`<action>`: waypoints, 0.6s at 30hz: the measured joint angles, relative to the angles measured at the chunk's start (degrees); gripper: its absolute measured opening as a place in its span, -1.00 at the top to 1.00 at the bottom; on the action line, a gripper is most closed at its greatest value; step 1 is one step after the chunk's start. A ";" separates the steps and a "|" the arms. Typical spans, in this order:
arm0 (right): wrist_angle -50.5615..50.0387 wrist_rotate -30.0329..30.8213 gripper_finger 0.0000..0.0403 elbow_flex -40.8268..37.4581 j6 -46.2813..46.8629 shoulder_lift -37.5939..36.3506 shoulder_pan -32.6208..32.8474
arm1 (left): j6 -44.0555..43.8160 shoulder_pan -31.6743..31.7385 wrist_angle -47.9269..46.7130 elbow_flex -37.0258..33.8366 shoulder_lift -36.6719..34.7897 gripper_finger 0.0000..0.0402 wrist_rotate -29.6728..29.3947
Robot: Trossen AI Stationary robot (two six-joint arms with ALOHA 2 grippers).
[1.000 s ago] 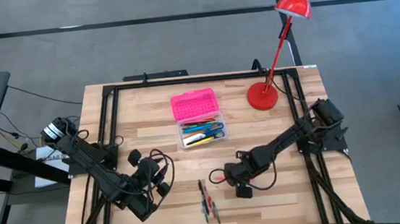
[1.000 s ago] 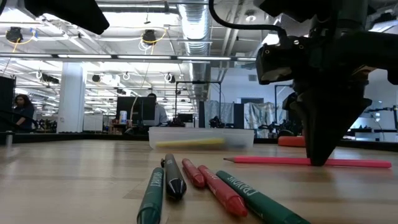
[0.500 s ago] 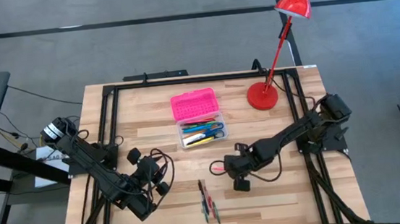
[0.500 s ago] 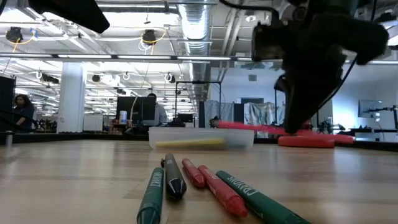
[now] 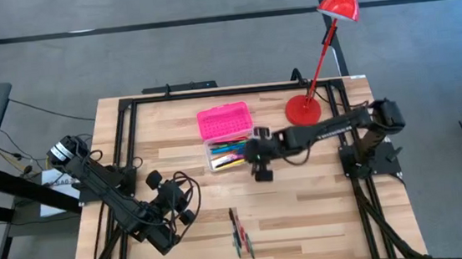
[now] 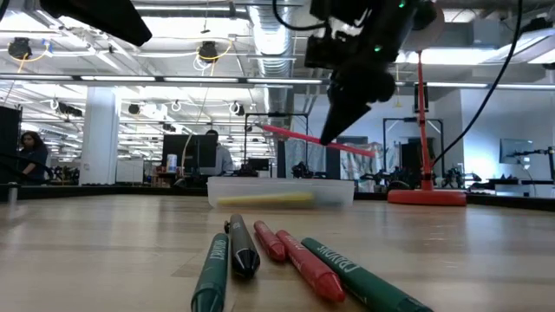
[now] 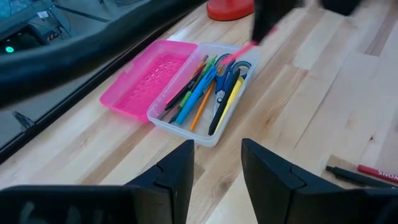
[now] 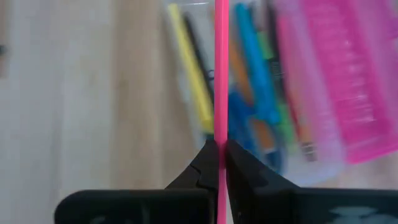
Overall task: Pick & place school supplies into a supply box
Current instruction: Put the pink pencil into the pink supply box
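R gripper (image 6: pixel 334 130) clenched on pink pencil (image 6: pixel 316 139), held tilted in air just above clear box (image 5: pixel 233 155) w/ pink lid (image 5: pixel 225 120) open flat behind it; box holds pens, scissors (image 7: pixel 225 78); L gripper (image 7: pixel 217 165) released, empty, near table's front-left; markers (image 6: pixel 286 257) lie loose on table (image 5: pixel 322 214) front-centre, well apart from box; red lamp (image 5: pixel 303 110) at back right.

Bright, even light falls from ceiling lamps (image 6: pixel 212 50) in the room behind. The bench (image 5: pixel 322 214) shows only soft shadows. The right wrist view is smeared with motion blur; the pink lid (image 8: pixel 348 81) there looks streaked.
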 joint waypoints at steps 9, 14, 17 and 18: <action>7.30 -4.05 1.00 1.40 -10.48 0.37 -6.65 | -1.76 0.00 0.06 0.00 0.00 0.36 -1.15; 11.60 -8.10 1.00 2.26 -9.54 4.88 -7.45 | -2.58 0.08 0.08 0.00 0.01 0.36 -1.46; 7.65 -7.75 1.00 2.76 -9.56 7.80 -7.49 | -3.30 0.09 0.11 0.01 0.02 0.36 -1.40; 8.56 -7.82 1.00 3.78 -9.68 8.93 -7.63 | -3.76 0.09 0.15 0.04 0.05 0.36 -1.39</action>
